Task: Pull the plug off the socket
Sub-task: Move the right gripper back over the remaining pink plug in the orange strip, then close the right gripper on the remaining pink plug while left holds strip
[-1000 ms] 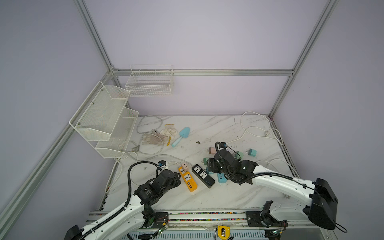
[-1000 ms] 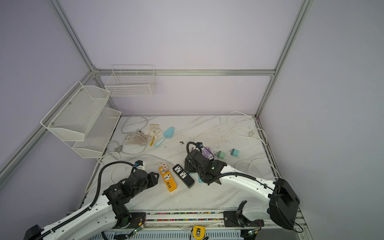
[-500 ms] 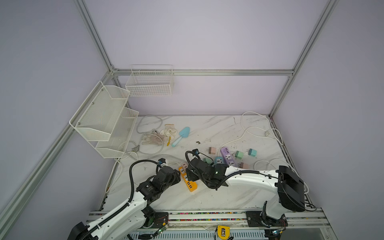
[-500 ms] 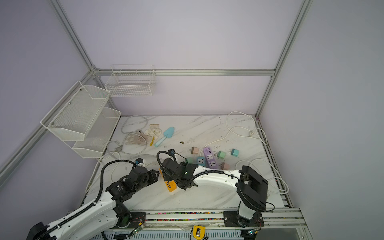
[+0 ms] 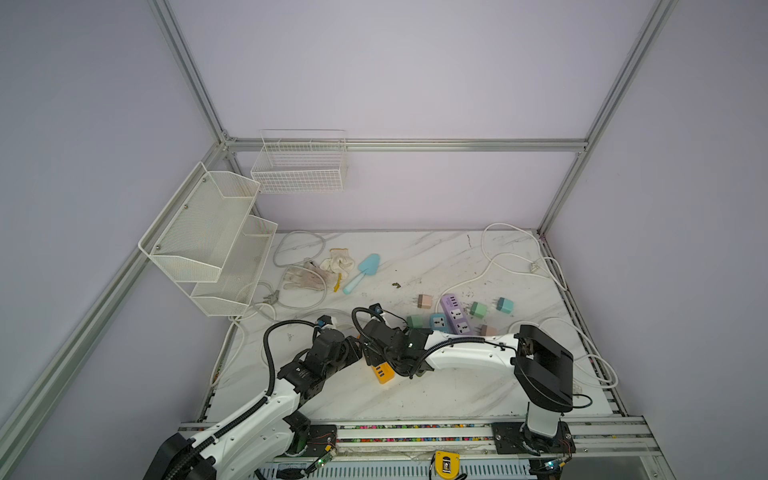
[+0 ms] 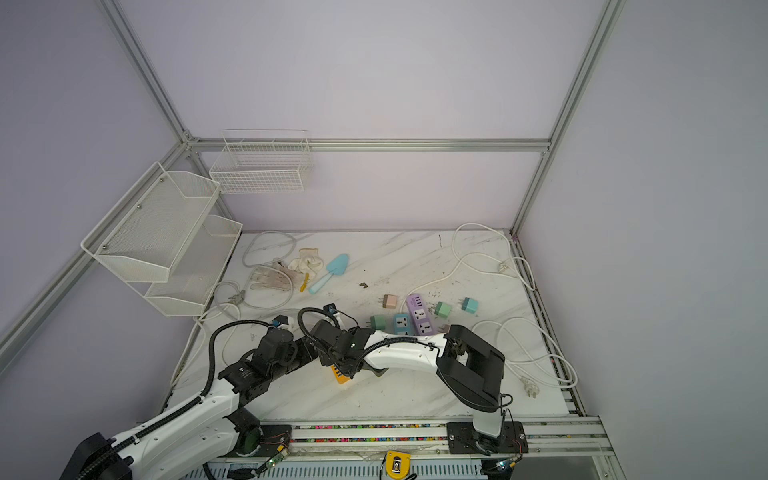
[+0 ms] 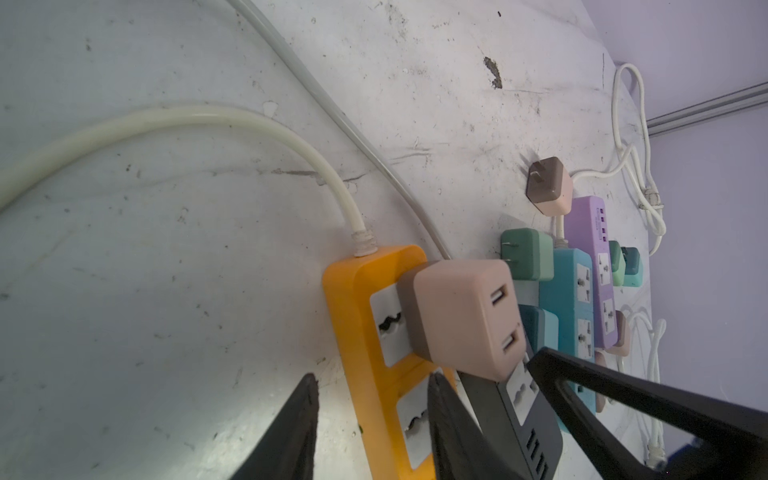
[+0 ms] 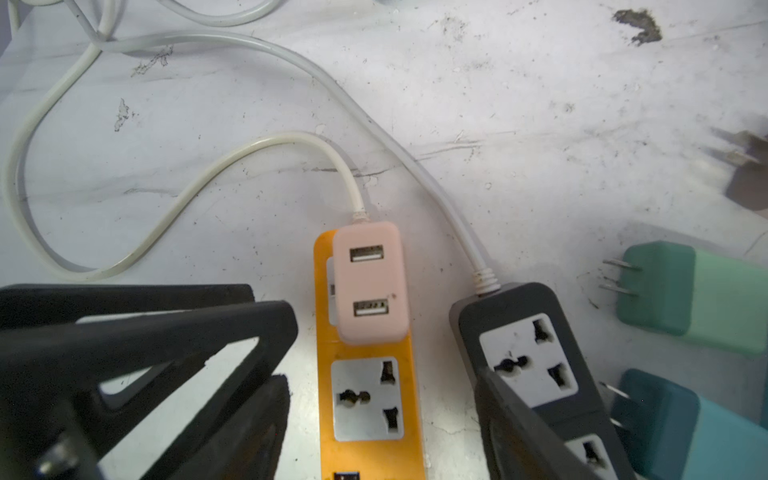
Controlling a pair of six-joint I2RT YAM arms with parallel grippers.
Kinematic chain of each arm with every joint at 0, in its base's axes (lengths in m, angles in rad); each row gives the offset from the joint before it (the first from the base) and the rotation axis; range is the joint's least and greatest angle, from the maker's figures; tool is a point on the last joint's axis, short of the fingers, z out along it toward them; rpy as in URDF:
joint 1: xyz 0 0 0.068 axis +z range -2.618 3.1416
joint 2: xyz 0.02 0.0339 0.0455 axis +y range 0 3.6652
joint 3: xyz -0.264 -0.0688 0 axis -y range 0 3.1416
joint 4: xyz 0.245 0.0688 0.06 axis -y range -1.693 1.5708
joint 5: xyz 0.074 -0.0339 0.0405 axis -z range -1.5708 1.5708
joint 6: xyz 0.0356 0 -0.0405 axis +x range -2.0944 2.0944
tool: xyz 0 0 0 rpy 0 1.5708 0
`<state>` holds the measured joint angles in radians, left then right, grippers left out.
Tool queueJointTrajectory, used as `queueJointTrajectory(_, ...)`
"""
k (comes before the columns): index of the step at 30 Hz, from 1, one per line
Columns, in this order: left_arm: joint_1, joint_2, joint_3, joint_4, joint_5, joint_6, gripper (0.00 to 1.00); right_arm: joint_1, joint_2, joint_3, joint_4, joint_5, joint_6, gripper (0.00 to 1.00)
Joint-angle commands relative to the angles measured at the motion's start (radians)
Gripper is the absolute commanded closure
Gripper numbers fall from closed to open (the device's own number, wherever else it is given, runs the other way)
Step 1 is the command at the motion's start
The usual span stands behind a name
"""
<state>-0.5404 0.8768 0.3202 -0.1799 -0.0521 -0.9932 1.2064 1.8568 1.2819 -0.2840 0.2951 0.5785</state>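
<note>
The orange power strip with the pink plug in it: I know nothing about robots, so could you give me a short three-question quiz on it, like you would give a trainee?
1. True or false: the pink plug is seated in the orange power strip.
2. How many USB ports show on the plug's face? A) one B) two C) four
3. Fill in: the plug sits in the socket nearest the strip's ____.

Key
1. True: it sits in the strip and has not been pulled out.
2. B: there are two.
3. The cord: the plug is at the end where the cord enters the strip.
</note>
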Motion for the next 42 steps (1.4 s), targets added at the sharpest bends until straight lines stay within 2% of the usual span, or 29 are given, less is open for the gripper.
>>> queueJointTrajectory(1, 0.027, 0.017, -0.034, 0.078, 0.037, 0.0, 0.57, 0.004, 0.028, 0.036, -0.031, 0.016, 0.002, 0.29)
queueJointTrajectory(7, 0.046, 0.079, -0.045, 0.162, 0.092, 0.007, 0.58, -0.002, 0.063, 0.058, -0.028, 0.029, -0.011, 0.33)
queueJointTrajectory(26, 0.06, 0.189, -0.04, 0.146, 0.108, -0.016, 0.6, -0.036, 0.157, 0.128, -0.015, 0.001, -0.078, 0.43)
queueJointTrajectory(36, 0.061, 0.194, -0.056, 0.109, 0.11, -0.054, 0.61, -0.044, 0.186, 0.142, -0.007, -0.023, -0.104, 0.54)
queueJointTrajectory(42, 0.06, 0.196, -0.061, 0.091, 0.125, -0.07, 0.62, -0.044, 0.184, 0.142, 0.002, -0.056, -0.124, 0.67)
